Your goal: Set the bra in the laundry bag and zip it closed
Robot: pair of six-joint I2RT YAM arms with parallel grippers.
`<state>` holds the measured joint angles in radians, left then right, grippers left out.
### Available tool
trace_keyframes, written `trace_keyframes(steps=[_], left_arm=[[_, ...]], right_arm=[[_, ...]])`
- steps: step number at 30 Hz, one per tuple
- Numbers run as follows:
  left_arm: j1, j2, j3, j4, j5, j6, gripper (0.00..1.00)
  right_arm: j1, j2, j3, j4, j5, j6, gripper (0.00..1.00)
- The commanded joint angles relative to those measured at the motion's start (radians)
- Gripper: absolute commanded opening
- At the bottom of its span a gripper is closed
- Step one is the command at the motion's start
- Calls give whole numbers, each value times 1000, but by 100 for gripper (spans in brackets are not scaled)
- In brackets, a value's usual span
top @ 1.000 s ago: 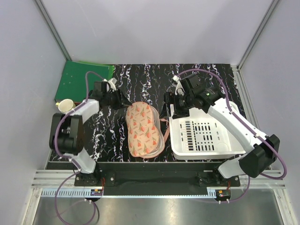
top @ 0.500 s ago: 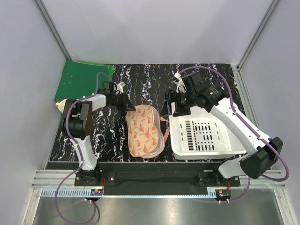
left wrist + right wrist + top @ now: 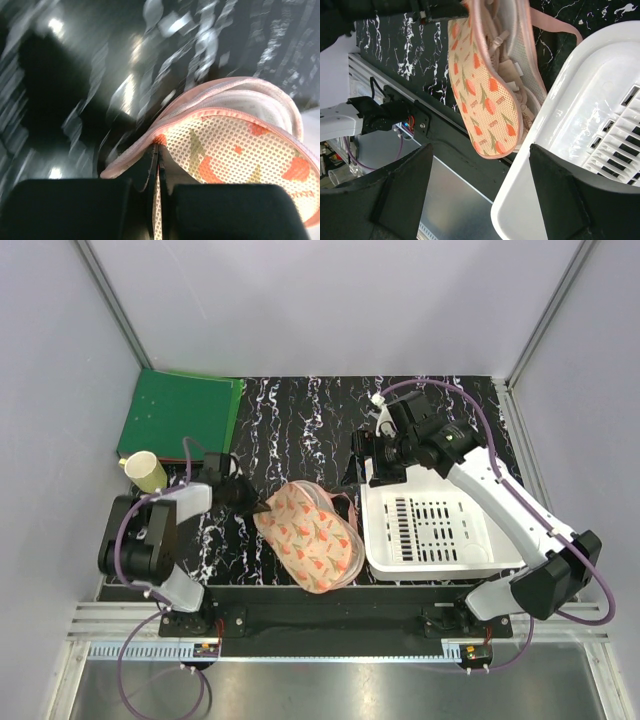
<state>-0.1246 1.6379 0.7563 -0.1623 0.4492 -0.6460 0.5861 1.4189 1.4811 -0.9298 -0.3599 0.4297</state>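
The laundry bag, peach with red-orange prints, lies tilted on the black marbled table, left of the basket. My left gripper is shut on its upper-left edge. In the left wrist view the jaws pinch the mesh rim of the laundry bag. In the right wrist view the laundry bag gapes slightly, and the pale pink bra shows inside between the two halves. My right gripper hovers open above the basket's left edge, its fingers wide apart and empty.
A white slotted basket stands at the right, also in the right wrist view. A green board and a yellow cup sit at the far left. The bag's pink loop strap lies toward the basket.
My left gripper has closed on the bag's edge and drawn back toward the near left. The bag has swung and slid nearer with it. The right arm has hardly moved.
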Motion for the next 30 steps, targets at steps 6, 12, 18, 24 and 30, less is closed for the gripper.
trace_keyframes(steps=[6,12,18,24,30], left_arm=[[0,-554,-300,-267,-366,-262,24],[-21,-893,-226,-467,-359,-150,49],[-340,-821,-100,-433,-298,-124,44],[-754,-502,64,-398,-334,-116,49],[-802,-282,106,-290,-282,-90,44]], right_arm=[[-5,55,53,8,-43,-55,86],[-5,55,47,8,-54,-54,86],[-5,31,2,19,-42,-46,87],[-5,3,-28,39,-22,-17,100],[-5,-49,-74,59,-4,17,100]])
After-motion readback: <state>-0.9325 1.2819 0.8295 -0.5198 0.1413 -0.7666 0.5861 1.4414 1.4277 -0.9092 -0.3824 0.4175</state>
